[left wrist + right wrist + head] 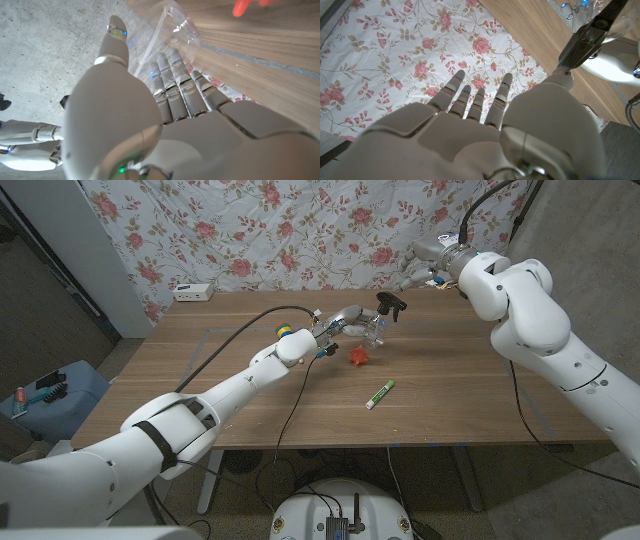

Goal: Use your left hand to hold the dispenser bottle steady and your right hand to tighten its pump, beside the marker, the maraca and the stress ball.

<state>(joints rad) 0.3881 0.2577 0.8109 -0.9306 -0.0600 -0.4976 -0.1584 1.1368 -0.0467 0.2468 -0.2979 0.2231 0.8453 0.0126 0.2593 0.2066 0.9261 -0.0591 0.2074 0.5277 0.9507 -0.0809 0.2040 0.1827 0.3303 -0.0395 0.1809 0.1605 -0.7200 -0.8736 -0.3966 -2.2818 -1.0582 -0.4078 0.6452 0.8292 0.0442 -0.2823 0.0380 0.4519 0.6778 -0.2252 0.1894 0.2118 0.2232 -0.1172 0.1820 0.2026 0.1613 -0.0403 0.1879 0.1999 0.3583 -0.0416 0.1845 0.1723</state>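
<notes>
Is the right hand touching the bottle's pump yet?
No: in the head view the right hand hangs near the floral backdrop, apart from the pump.

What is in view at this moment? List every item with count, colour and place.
dispenser bottle: one, clear with a black pump, far middle of the table, gripped by the left hand
stress ball: one, red-orange, just in front of the bottle
marker: one, green and white, nearer the front edge, right of centre
maraca: one, yellow, green and blue, partly hidden behind the left wrist
power strip: one, white, far left corner of the table
table: one, wooden
floral cloth: one, white with pink roses, behind the table
left hand: white and grey, fingers wrapped round the bottle
right hand: white and grey, raised at the far right, fingers spread, holding nothing
</notes>
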